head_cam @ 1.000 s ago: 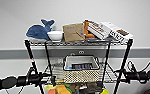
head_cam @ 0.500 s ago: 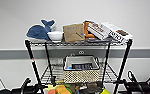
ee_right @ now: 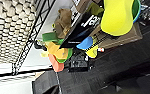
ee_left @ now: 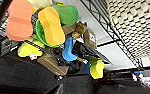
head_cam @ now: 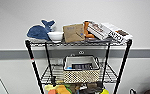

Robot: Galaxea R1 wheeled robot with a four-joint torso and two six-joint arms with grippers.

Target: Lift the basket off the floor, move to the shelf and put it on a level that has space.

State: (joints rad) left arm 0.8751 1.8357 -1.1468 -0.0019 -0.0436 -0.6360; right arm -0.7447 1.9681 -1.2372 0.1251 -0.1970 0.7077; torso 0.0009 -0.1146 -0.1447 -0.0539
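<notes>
The beige woven basket (head_cam: 81,72) with its pale lining stands upright on the black wire shelf (head_cam: 33,65). It rests on the level (head_cam: 110,75) second from the top and fills the middle of that grid. Dark items lie inside it. Its woven side looms close in the left wrist view (ee_left: 133,27) and in the right wrist view (ee_right: 8,30), with the rack's wire edge running beside it. The dark carpet floor (ee_left: 21,77) (ee_right: 121,65) lies below the rack. Nothing is touching the basket.
The top tier holds a blue whale plush (head_cam: 39,31), a white bowl (head_cam: 55,35), a brown card piece (head_cam: 74,32) and flat boxes (head_cam: 111,32). On the tier under the basket lie coloured sponges (ee_left: 49,25), a green bowl (ee_left: 41,35) and small boxes. A pale wall stands right behind the rack.
My two arms, seen at either side of the rack a second ago, have sunk below the head picture's lower edge. The basket has stayed put on its tier.
</notes>
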